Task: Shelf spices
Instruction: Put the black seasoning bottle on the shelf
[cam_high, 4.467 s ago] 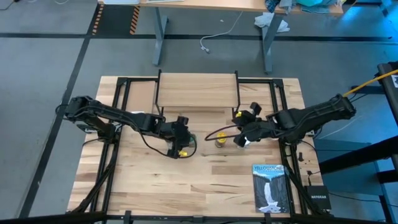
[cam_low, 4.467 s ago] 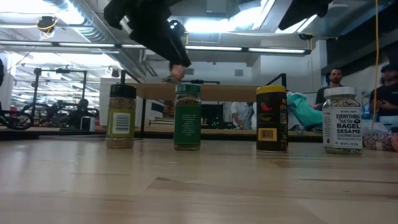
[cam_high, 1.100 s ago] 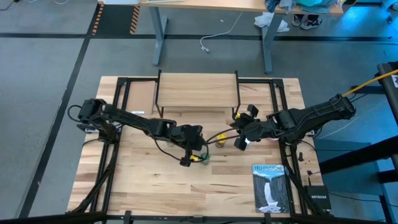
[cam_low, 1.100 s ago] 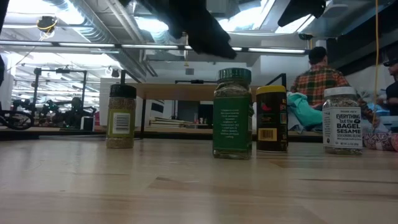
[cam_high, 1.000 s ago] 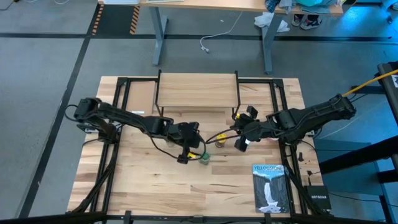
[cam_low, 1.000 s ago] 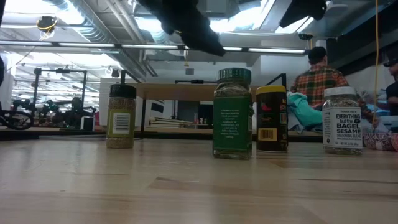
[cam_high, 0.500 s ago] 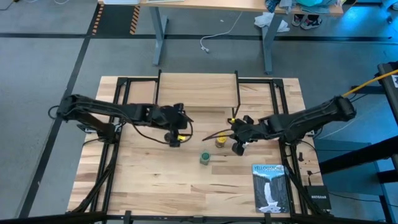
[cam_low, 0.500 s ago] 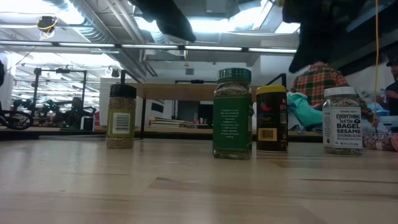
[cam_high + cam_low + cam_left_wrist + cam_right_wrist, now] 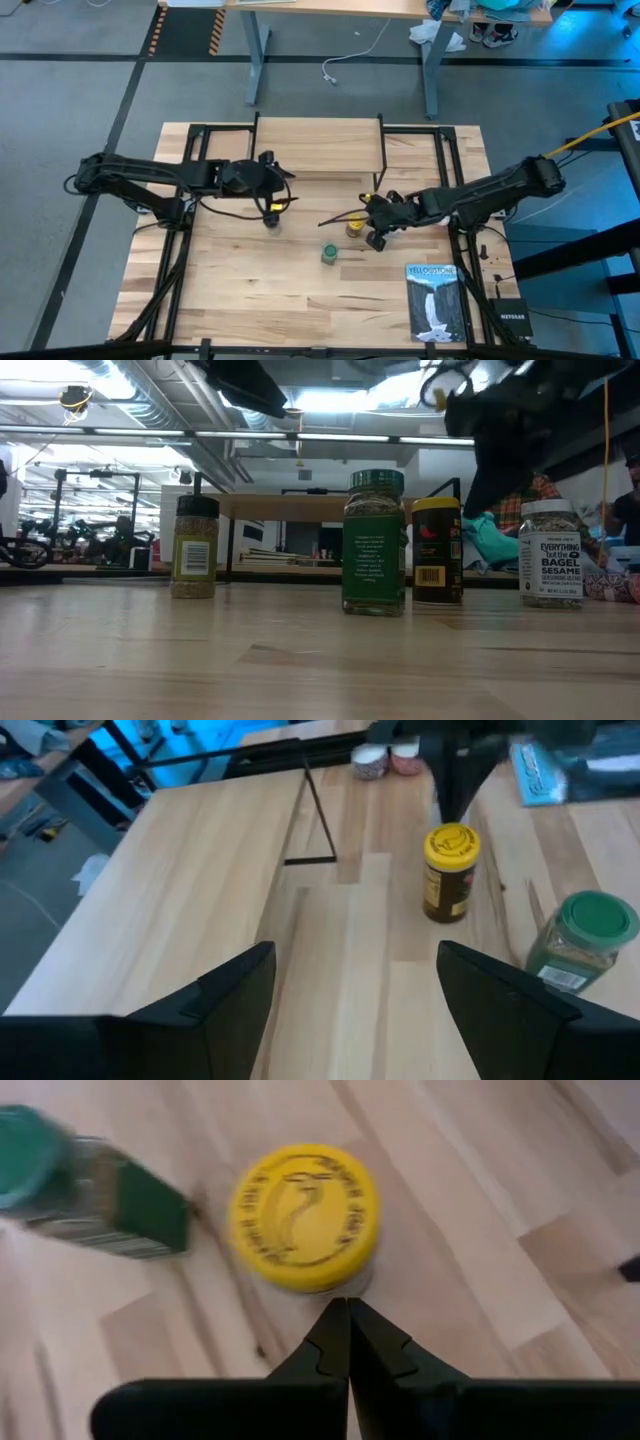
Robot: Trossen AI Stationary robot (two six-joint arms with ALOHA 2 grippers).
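Four spice jars stand on the table in a row: a dark-lidded one (image 9: pixel 195 547), a green one (image 9: pixel 374 542), an amber one with a yellow lid (image 9: pixel 437 552) and a clear, white-lidded one (image 9: pixel 549 553). The shelf (image 9: pixel 318 148) stands behind them at the far side, its plank top bare. My left gripper (image 9: pixel 350 1010) hangs open and holds nothing, left of the green jar (image 9: pixel 329 254) and above the dark-lidded jar (image 9: pixel 272 223). My right gripper (image 9: pixel 347 1320) is shut, its tips right beside the yellow lid (image 9: pixel 303 1217). My right gripper's shut fingertips (image 9: pixel 342 1312) slant down at the rim of the amber jar's yellow lid (image 9: pixel 330 1285), on the side away from the green jar. I cannot tell whether they touch it. The jar stands upright on the table.
A blue-and-white book (image 9: pixel 435 300) lies at the near right of the table. The shelf's thin black legs (image 9: pixel 320 820) stand just behind the jars. Bare wood spreads in front of the green jar. People move in the room beyond the table.
My left gripper has drawn back from the green jar toward the table's left and far side, rising, still open; the jar stands upright, nearer and farther right than before. My right gripper has come down toward the amber jar, shut throughout.
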